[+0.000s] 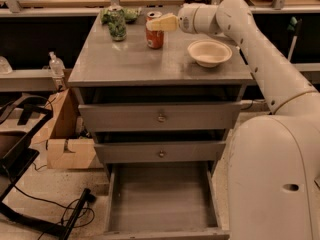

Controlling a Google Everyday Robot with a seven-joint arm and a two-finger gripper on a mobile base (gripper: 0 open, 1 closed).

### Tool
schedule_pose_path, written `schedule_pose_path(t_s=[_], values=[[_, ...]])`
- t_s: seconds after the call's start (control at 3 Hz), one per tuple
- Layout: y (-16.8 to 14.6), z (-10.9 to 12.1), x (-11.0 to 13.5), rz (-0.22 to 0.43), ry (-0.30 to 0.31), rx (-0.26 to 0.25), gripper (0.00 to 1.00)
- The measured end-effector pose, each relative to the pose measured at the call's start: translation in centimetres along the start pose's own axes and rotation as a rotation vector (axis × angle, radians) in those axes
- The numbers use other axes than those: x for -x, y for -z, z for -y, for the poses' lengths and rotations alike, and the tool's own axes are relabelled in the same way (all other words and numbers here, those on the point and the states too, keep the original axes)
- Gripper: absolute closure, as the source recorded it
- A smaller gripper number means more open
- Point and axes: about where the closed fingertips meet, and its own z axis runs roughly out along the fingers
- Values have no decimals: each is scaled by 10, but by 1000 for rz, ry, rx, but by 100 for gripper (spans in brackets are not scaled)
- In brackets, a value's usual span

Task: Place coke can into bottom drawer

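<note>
At 6 o'clock, nearest, the bottom drawer (pixel 160 199) stands pulled out. Farther, on the cabinet top (pixel 125 64), the coke can (pixel 155 38) stands upright at 12 o'clock. The gripper (pixel 156 24) is at its top; whether it grips cannot be told.

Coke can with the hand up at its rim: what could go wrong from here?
The hand sits at the top of the coke can; contact that high could tip it toward the green jar nearby. The white bowl lies close to the arm, so a low swing might sweep it. The bottom drawer is open far below; an early release could bounce the can out.
</note>
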Motion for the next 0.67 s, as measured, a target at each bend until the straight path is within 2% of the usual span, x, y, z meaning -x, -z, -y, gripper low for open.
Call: schedule_pose_path(t_s=[0.67], values=[[-36, 5, -5, 69, -76, -34, 0]])
